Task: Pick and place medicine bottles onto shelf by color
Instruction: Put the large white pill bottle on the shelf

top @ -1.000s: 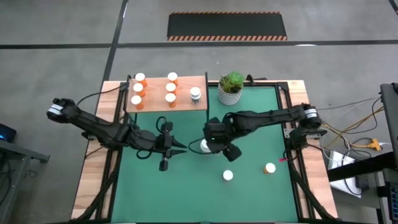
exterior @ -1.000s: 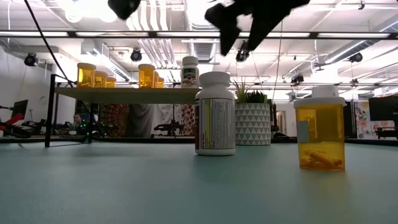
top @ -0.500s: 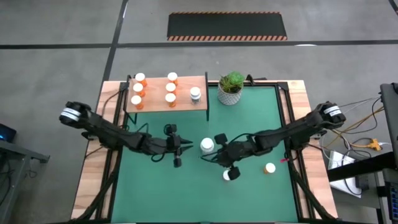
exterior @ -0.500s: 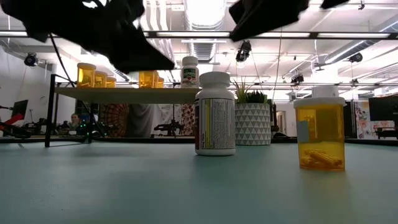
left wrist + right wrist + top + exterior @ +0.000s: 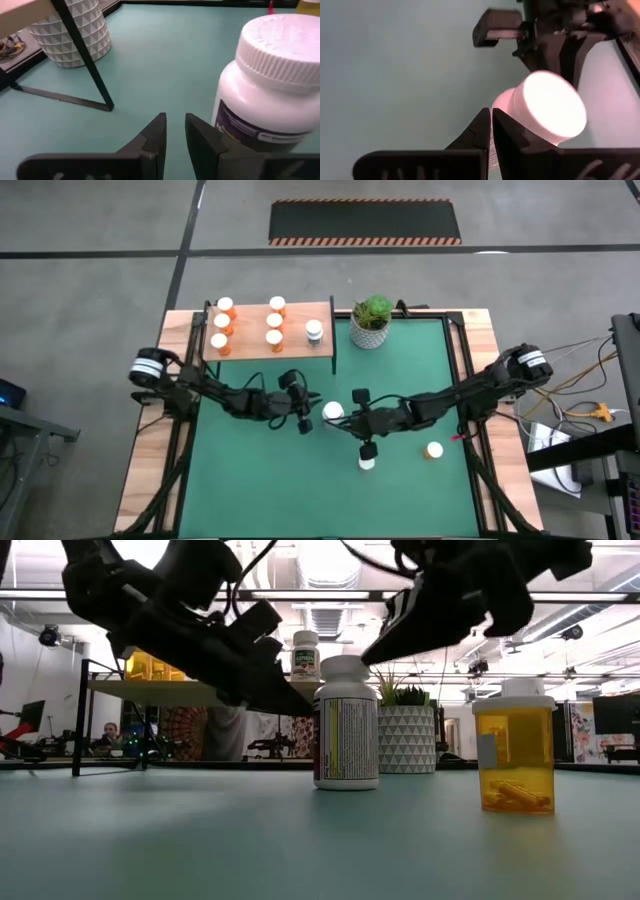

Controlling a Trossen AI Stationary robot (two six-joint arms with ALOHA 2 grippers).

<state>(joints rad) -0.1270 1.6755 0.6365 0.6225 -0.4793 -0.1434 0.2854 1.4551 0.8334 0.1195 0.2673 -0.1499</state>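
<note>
The large white medicine bottle (image 5: 333,412) stands upright near the middle of the green tabletop (image 5: 250,480); it has a ribbed white cap and a printed label on a white body, and it looks wider than the others; the low view shows it just in front of the potted plant (image 5: 371,320) in its white patterned pot; an orange bottle with a white cap (image 5: 433,450) stands apart nearer the right edge; a third white-capped bottle (image 5: 367,463) stands just below the right arm in the high view, with capsules visible inside in the low view; the wooden shelf (image 5: 295,340) at the tabletop's far left carries six orange white-capped bottles in two columns (image 5: 247,327) and one white bottle with a dark label (image 5: 314,331); the left gripper (image 5: 305,418) sits just beside the large white bottle on its left, jaws a narrow slit apart and holding nothing; the right gripper (image 5: 345,423) reaches in from the other side, close against the same bottle, jaws pressed together with nothing between them; the shelf's black leg (image 5: 82,55) and the plant pot stand near behind the bottle.
</note>
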